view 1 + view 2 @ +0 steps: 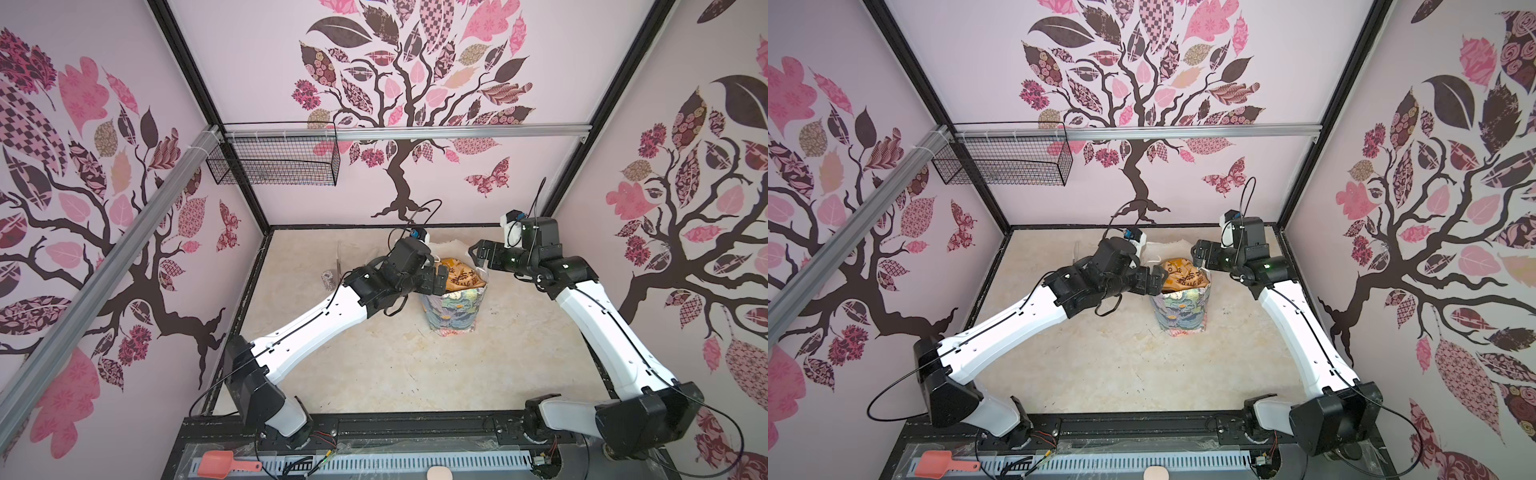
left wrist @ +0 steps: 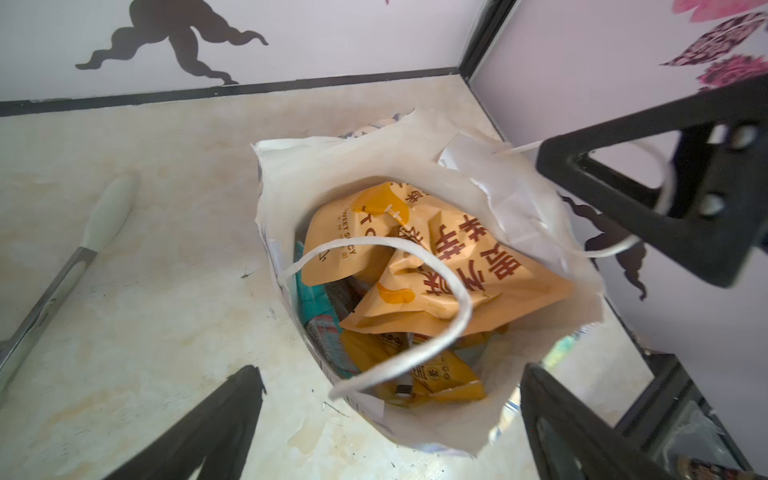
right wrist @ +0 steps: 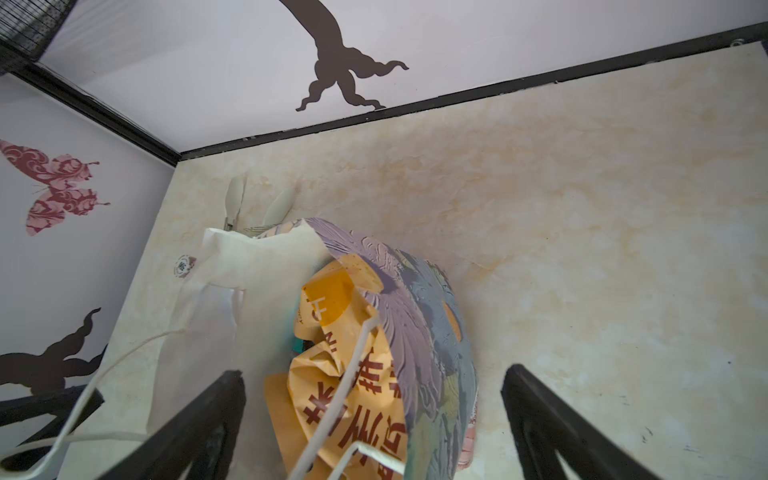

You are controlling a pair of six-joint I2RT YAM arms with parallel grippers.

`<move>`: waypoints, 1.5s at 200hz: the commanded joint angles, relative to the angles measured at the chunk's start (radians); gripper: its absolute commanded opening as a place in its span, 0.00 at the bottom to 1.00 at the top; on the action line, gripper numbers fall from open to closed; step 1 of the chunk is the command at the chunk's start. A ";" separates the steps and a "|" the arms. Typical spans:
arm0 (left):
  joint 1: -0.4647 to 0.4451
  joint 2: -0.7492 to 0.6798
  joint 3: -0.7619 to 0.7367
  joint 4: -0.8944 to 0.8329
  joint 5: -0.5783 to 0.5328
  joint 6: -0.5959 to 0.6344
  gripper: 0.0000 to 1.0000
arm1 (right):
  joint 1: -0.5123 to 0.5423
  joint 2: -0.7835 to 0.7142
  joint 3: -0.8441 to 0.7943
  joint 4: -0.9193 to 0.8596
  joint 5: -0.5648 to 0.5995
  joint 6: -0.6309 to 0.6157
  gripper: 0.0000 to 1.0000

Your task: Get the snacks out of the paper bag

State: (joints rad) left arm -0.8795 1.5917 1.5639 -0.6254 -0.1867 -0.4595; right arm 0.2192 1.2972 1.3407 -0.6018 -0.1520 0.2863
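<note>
Left fingers [image 2: 224, 415] are spread wide and empty, poised above the near rim of the paper bag [image 1: 453, 311]. Right fingers [image 3: 528, 399] are spread as well, holding nothing, beside the bag's right-hand rim. One white cord handle [image 2: 463, 299] arcs across the opening. The second cord [image 2: 665, 183] seems to run around a right finger, though whether it is caught there I cannot tell.

The bag stands upright near the middle of the desk [image 1: 374, 365], mouth open, white lining showing. A large orange packet [image 2: 457, 266] with dark Chinese characters lies on top and pokes above the rim.

By my reading the job has barely begun: no snack lies on the desk, so every packet remains to be lifted out.

Count:
- one bag with two cord handles;
- one large orange packet;
- under it at least one teal packet [image 2: 316, 299], one teal-red [image 2: 328, 336] and one yellow [image 2: 440, 384], any deeper ones hidden.

Off to the side lie one pair of tongs [image 2: 83, 249] and one small patterned cylinder [image 1: 328, 278].
</note>
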 commanded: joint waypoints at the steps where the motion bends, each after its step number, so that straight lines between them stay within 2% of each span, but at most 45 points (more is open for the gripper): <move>1: 0.004 0.054 0.059 -0.029 -0.094 0.032 0.99 | 0.018 0.048 0.042 -0.028 0.058 -0.025 1.00; 18: 0.005 0.097 0.079 -0.034 -0.128 0.007 0.98 | 0.039 0.075 0.048 -0.037 0.074 -0.032 1.00; 35: 0.008 0.103 0.063 -0.019 -0.143 -0.031 0.92 | 0.058 0.087 0.042 -0.038 0.092 -0.038 0.96; 53: 0.011 0.075 0.006 0.033 -0.160 -0.070 0.84 | 0.065 0.087 0.030 -0.029 0.104 -0.045 0.85; 70: 0.031 0.039 -0.054 0.090 -0.155 -0.105 0.70 | 0.066 0.081 0.017 -0.014 0.096 -0.049 0.70; 81: 0.051 0.016 -0.097 0.138 -0.102 -0.115 0.58 | 0.066 0.079 0.015 -0.007 0.068 -0.052 0.58; 93: 0.091 0.004 -0.135 0.187 -0.003 -0.142 0.49 | 0.066 0.081 0.020 -0.004 0.043 -0.052 0.46; 109: 0.147 0.012 -0.151 0.207 0.132 -0.200 0.41 | 0.068 0.088 0.029 -0.011 0.041 -0.051 0.39; 120: 0.167 0.022 -0.147 0.204 0.186 -0.208 0.34 | 0.068 0.089 0.029 -0.014 0.037 -0.049 0.35; 134: 0.168 0.037 -0.131 0.180 0.205 -0.194 0.27 | 0.068 0.078 0.021 -0.006 0.021 -0.043 0.33; 175: 0.171 0.026 -0.118 0.156 0.204 -0.163 0.09 | 0.069 0.051 -0.013 0.026 -0.065 -0.022 0.14; 197: 0.177 -0.004 -0.116 0.145 0.175 -0.146 0.00 | 0.068 0.041 -0.033 0.059 -0.125 0.030 0.13; 216: 0.184 -0.036 -0.116 0.133 0.142 -0.134 0.00 | 0.068 0.005 -0.089 0.143 -0.163 0.109 0.13; 229: 0.186 -0.066 -0.124 0.128 0.115 -0.126 0.00 | 0.069 -0.021 -0.128 0.207 -0.192 0.167 0.08; 248: 0.192 -0.114 -0.148 0.130 0.078 -0.112 0.00 | 0.073 -0.043 -0.170 0.291 -0.239 0.252 0.07; 269: 0.213 -0.156 -0.165 0.124 0.056 -0.099 0.00 | 0.113 -0.062 -0.204 0.363 -0.215 0.317 0.07; 300: 0.275 -0.224 -0.229 0.140 0.117 -0.143 0.00 | 0.213 -0.083 -0.248 0.471 -0.143 0.380 0.07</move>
State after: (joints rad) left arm -0.6456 1.4372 1.3849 -0.5636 -0.0826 -0.5877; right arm 0.3634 1.2690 1.0977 -0.2821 -0.3157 0.5739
